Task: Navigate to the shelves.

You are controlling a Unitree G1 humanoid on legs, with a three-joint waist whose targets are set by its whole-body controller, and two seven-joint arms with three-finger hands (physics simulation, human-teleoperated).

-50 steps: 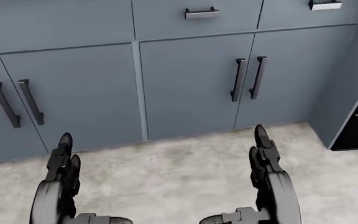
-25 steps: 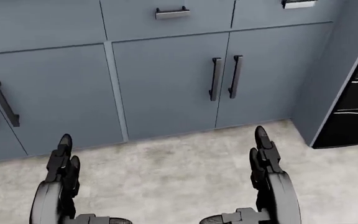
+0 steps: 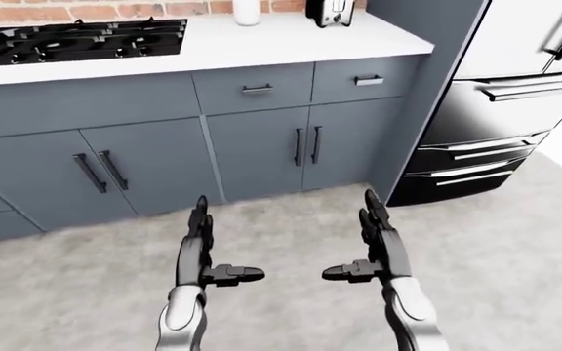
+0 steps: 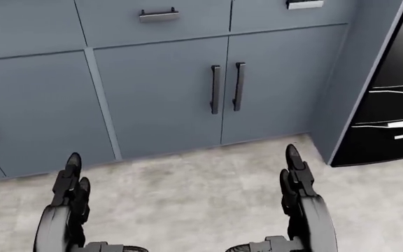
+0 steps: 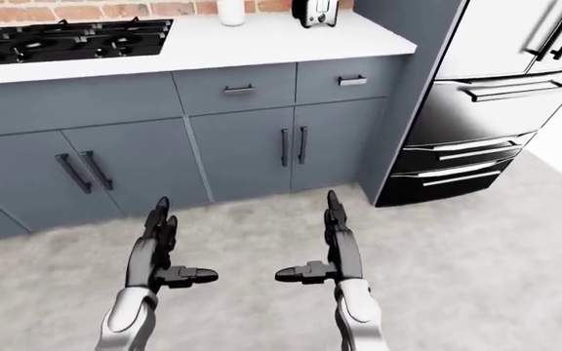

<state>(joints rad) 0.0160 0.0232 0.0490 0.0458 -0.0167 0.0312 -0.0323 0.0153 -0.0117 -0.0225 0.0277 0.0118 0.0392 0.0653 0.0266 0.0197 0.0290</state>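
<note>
Shelves are nowhere in any view at this moment — the robot faces a run of grey-blue base cabinets [image 3: 261, 146] under a white countertop [image 3: 291, 40], with a black gas hob [image 3: 76, 40] at the left-eye view's top left and a stainless steel refrigerator [image 3: 501, 102] at its right. Over the last second the head view's whole picture has slid leftward: the paired dark door handles [image 4: 227, 87] have moved from right of centre toward the middle, and more of the black lower fridge front [image 4: 391, 123] has come in at the right edge. That is the camera turning to the robot's right (the cabinets themselves are fixed), which suggests it is swinging away from this counter to look for the shelves. Both hands are empty and held low over the pale speckled floor [image 3: 515, 248]: the left hand [image 3: 203, 252] and the right hand [image 3: 373, 248] have fingers straight and spread, thumbs pointing inward toward each other, gripping nothing.
</note>
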